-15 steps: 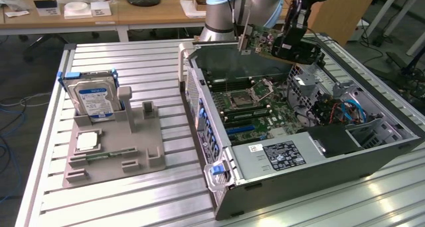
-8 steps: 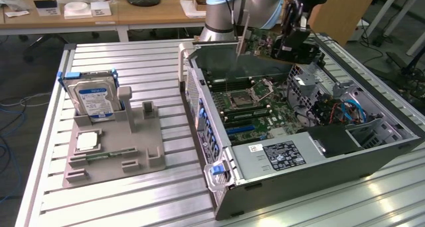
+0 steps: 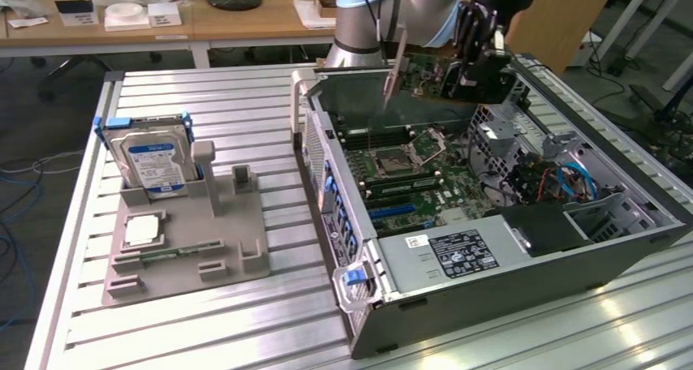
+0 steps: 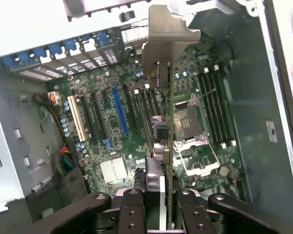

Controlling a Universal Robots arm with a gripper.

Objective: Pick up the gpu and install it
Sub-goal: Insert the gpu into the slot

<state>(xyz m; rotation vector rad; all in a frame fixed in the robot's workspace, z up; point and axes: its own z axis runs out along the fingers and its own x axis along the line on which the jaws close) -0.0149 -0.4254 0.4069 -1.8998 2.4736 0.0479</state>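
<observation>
Where the open computer case (image 3: 509, 305) lies nearest in the exterior view, its power supply (image 3: 466, 252) hides the near end of the motherboard (image 3: 406, 171). On the exterior view's left, a grey fixture (image 3: 233, 248) carries an upright hard drive (image 3: 152, 163). The small parts in the fixture's near pockets are hard to make out. Farther back, above the case's far end, the gripper (image 3: 476, 74) is clenched on the gpu (image 3: 428, 78). The arm (image 3: 363, 13) behind it is cut off by the picture's top edge.

The card stands on edge with its long axis running across the exterior view. Its metal bracket (image 3: 393, 70) is at the exterior view's left end and points down. From the wrist camera the card shows only as a thin edge between the black fingers (image 4: 184, 212). It lies at a slight angle to the expansion slots, between the blue slot (image 4: 119, 112) and the CPU socket (image 4: 188, 122).
</observation>
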